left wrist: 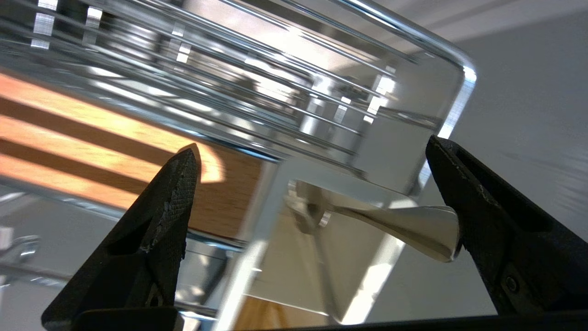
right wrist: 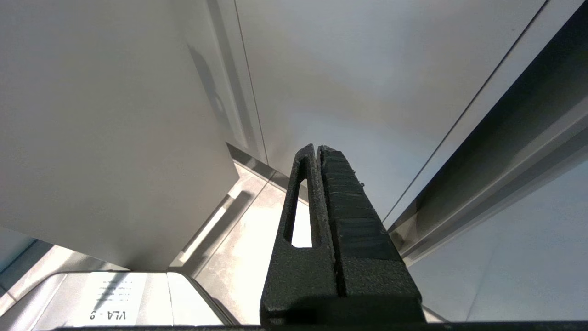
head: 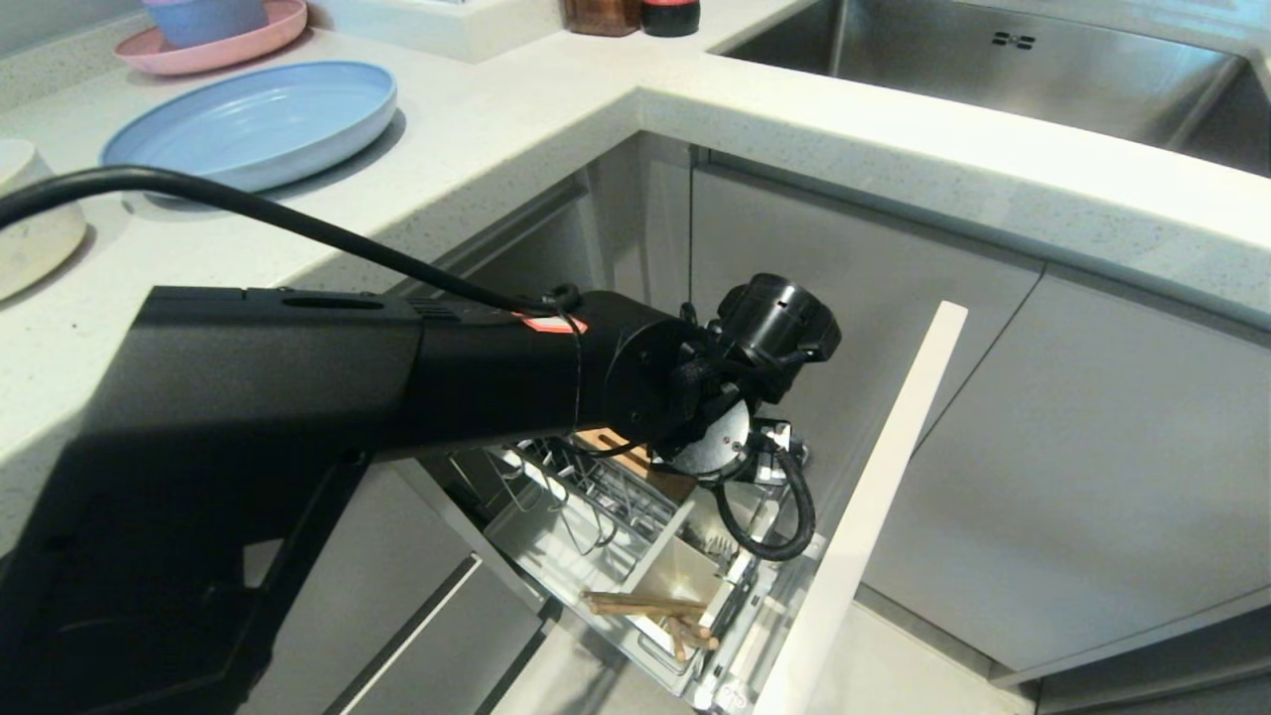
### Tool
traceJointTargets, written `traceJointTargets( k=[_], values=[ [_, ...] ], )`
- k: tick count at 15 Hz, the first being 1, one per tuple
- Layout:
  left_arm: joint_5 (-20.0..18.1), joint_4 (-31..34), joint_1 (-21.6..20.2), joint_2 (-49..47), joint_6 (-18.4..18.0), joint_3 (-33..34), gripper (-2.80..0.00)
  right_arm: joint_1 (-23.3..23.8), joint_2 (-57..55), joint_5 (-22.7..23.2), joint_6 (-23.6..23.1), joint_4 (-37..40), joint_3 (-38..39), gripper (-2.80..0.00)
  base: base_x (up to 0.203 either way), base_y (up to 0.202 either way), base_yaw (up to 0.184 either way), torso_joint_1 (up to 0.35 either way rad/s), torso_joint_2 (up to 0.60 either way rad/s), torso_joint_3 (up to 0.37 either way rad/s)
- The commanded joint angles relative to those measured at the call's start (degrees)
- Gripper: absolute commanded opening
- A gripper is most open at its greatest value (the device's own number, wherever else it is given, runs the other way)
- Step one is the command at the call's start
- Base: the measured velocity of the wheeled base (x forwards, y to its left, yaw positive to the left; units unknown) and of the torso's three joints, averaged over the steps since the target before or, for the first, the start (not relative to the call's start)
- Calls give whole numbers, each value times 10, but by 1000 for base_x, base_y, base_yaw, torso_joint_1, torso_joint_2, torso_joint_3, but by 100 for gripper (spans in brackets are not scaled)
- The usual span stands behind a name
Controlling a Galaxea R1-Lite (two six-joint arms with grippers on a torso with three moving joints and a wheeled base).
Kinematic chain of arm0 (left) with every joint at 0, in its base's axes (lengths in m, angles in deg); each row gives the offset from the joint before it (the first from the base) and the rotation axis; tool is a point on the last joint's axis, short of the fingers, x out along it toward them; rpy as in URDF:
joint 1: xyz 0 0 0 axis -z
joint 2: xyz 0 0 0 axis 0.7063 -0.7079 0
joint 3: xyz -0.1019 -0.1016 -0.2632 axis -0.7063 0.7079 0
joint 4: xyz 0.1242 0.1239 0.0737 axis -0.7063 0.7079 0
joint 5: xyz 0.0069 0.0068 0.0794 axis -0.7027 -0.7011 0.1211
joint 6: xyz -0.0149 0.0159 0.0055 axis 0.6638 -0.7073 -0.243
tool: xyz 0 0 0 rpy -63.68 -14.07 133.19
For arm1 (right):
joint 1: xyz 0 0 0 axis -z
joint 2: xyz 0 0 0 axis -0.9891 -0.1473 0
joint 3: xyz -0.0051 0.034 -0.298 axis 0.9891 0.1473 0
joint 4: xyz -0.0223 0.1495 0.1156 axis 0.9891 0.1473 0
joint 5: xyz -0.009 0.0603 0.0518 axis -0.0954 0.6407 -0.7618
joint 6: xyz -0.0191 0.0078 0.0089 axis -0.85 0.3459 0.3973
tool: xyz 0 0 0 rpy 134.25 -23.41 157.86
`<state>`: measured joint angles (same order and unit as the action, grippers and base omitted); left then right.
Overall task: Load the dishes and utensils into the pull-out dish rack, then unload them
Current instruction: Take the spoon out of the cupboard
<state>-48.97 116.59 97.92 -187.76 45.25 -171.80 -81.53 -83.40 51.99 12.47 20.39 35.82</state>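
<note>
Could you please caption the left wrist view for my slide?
Open left gripper poised over slim silver metal cutlery handle in the chrome wire pull-out dish rack.

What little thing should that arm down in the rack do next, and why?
Probably ease the left gripper forward and close on the metal cutlery handle. Its fingers stand wide open and hold nothing, with the handle sticking out of a white cup in the dish rack between them. The chopsticks lie in the other cup.

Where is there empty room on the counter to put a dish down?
Bare counter lies between the light-blue plate and the sink. More lies at the counter's near edge, below the plate. The back left is crowded: the pink plate and blue bowl sit there.
</note>
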Motion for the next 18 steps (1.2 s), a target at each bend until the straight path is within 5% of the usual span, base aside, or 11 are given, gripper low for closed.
traceJointTargets(
  k=[1,10,14,18],
  values=[
    [23,3,0,2,0,0,0,0,0,0,0,0,1,-280,0,0,0,0,0,0],
    [118,39,1,5,-1,0,0,0,0,0,0,0,1,-280,0,0,0,0,0,0],
    [113,35,9,9,3,-3,0,0,0,0,0,0,1,-280,0,0,0,0,0,0],
    [52,35,21,18,5,-3,0,0,0,0,0,0,1,-280,0,0,0,0,0,0]
  ],
)
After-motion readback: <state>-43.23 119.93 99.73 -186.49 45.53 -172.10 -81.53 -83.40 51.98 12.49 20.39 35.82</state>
